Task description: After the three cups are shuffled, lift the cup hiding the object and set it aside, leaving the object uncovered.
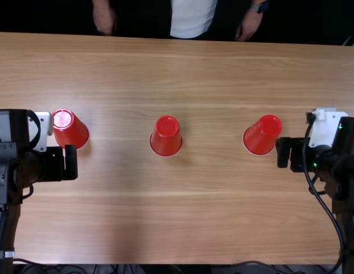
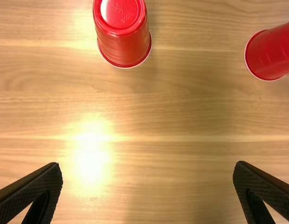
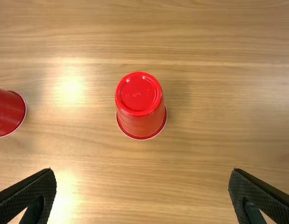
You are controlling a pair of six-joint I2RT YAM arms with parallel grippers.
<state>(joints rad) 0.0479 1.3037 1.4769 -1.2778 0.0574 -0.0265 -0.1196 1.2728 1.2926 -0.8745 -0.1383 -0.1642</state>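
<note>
Count: three red plastic cups, all upside down, in one row on the light brown wooden table: left cup, middle cup, right cup, well apart. Embossed marks on the bases are unreadable. Left gripper is near the left cup, fingers spread wide, empty. Right gripper is near the right cup, likewise.

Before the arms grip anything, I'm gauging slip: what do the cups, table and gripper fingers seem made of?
The left cup, middle cup and right cup look like glossy red plastic: the left one's base glares, and the rims show white. The table looks like wood or veneer with a satin finish: grain lines, soft light patches. The fingers look matte black and crosshatched, perhaps rubber or plastic.
</note>
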